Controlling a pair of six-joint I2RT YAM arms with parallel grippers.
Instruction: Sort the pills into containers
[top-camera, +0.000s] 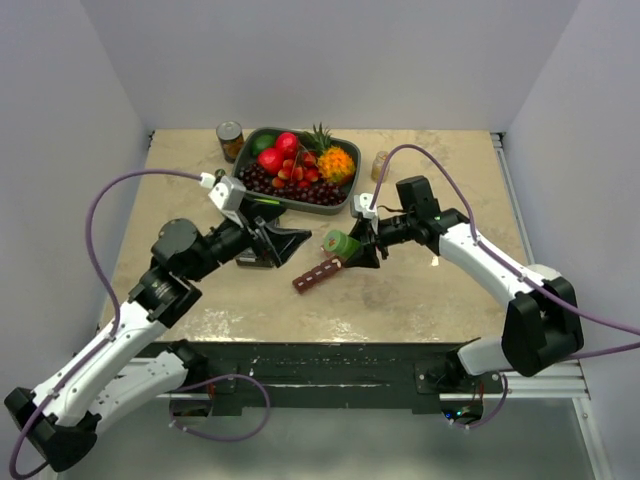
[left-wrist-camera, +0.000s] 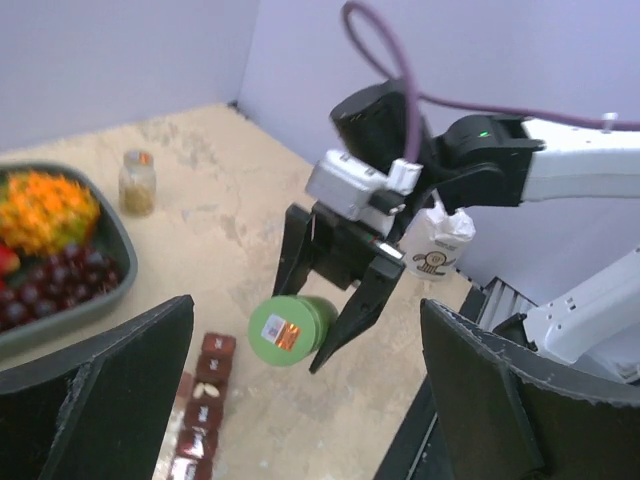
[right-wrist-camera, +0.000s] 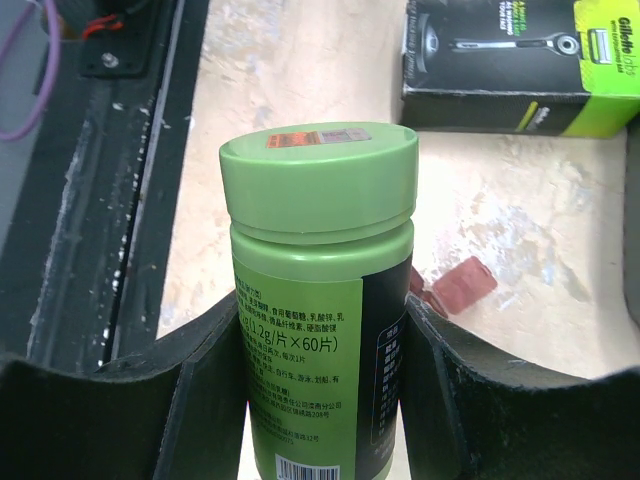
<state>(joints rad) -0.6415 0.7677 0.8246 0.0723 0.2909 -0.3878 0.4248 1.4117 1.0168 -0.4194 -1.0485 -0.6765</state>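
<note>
The right gripper (top-camera: 352, 247) grips a green bottle (right-wrist-camera: 320, 300) by its body. The left gripper (top-camera: 290, 247) stands wide open and empty. The maroon pill organiser (top-camera: 318, 272) lies on the table (top-camera: 400, 300) between them, just below the bottle.

The bottle (right-wrist-camera: 318, 300) is light green with a matching lid, an orange-red sticker on top, a paler green label with dark print and a black side panel. The pill organiser (top-camera: 318, 273) is dark maroon. The tabletop (top-camera: 420, 300) is beige, mottled like marble. The box (right-wrist-camera: 480, 80) is black with a bright green corner. The tray (left-wrist-camera: 118, 250) is dark grey and holds red, orange and dark purple fruit.
</note>
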